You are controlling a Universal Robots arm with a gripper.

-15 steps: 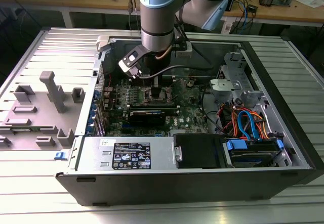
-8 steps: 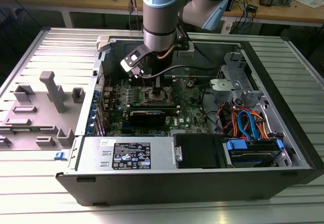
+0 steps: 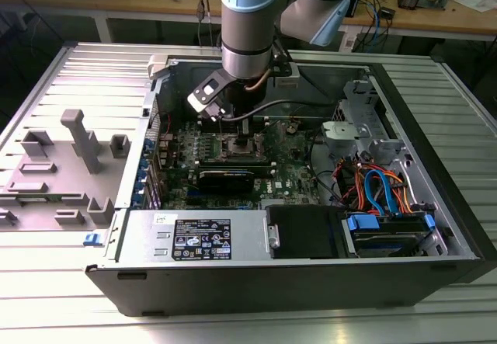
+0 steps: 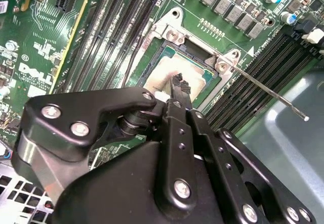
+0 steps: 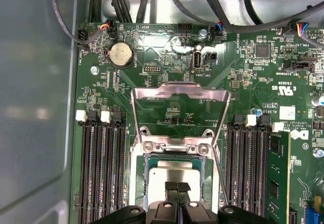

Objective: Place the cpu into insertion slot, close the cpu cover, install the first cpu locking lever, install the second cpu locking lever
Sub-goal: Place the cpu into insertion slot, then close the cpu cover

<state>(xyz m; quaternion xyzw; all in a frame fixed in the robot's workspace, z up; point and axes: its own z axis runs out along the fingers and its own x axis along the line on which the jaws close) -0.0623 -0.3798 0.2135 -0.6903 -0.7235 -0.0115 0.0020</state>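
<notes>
The gripper [image 5: 176, 187] has its fingertips pressed together, apparently touching the cpu [image 5: 169, 171], which sits in the insertion slot [image 5: 146, 178]. The first wrist view shows the cpu cover [image 5: 177, 87] swung open, and the second wrist view shows a locking lever [image 4: 268, 90] jutting free. In the exterior view the blue-cabled drive bay [image 3: 388, 231] lies at the gripper's four o'clock.

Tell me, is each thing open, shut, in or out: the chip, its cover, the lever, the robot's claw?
Small square silver-grey cpu: lying flat in the dark square insertion slot.
Thin silver metal cpu cover frame: open, tipped back.
Thin metal locking lever: unlatched, sticking out.
Black gripper: shut, tips over the cpu.
</notes>
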